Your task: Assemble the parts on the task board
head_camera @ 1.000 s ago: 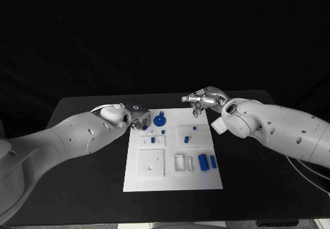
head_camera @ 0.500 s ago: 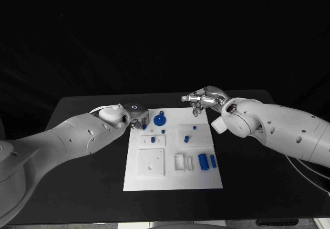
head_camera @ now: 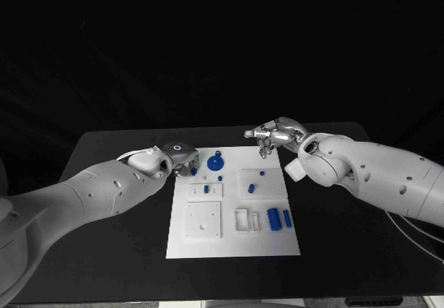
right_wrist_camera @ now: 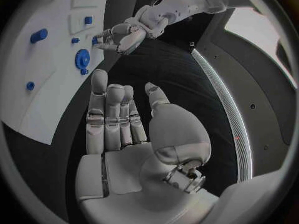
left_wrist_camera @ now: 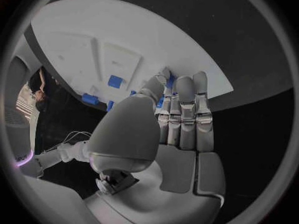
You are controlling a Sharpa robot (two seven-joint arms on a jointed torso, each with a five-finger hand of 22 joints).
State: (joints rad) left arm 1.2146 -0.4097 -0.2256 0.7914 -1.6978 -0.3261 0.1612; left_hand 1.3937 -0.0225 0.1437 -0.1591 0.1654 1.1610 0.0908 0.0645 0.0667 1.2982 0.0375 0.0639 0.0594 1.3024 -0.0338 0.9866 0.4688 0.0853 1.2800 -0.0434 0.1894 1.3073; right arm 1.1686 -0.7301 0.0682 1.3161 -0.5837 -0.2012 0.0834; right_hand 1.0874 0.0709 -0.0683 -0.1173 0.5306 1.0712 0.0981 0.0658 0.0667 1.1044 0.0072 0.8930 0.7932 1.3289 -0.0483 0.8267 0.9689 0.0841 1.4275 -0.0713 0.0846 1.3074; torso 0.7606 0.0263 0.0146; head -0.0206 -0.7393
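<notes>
1. Head view: a black table [head_camera: 111, 256] is seen from above, with the white task board [head_camera: 231, 247] lying at its middle, long side running from the near edge toward the far edge.
2. The left hand [head_camera: 181, 160] is placed at the board's far left corner. In the left wrist view its fingers [left_wrist_camera: 185, 104] are stretched out side by side with their tips on the board, against a small blue part [left_wrist_camera: 169, 82]; whether that part is gripped cannot be told.
3. The right hand [head_camera: 272, 136] is held above the table just past the board's far right corner. In the right wrist view its fingers [right_wrist_camera: 112, 114] are extended and slightly apart, the thumb is set off to one side, and nothing is held.
4. A round blue disc with a knob [head_camera: 215, 162] lies near the board's far edge, just beside the left hand.
5. A small blue peg [head_camera: 205, 188] stands in a raised white block toward the left edge, and a blue peg [head_camera: 251, 187] stands in a square white plate toward the right edge.
6. A blue cylinder [head_camera: 274, 218] and a thinner blue bar [head_camera: 287, 218] lie side by side near the right edge, toward the near end.
7. A square white plate [head_camera: 203, 219] lies near the left edge, toward the near end.
</notes>
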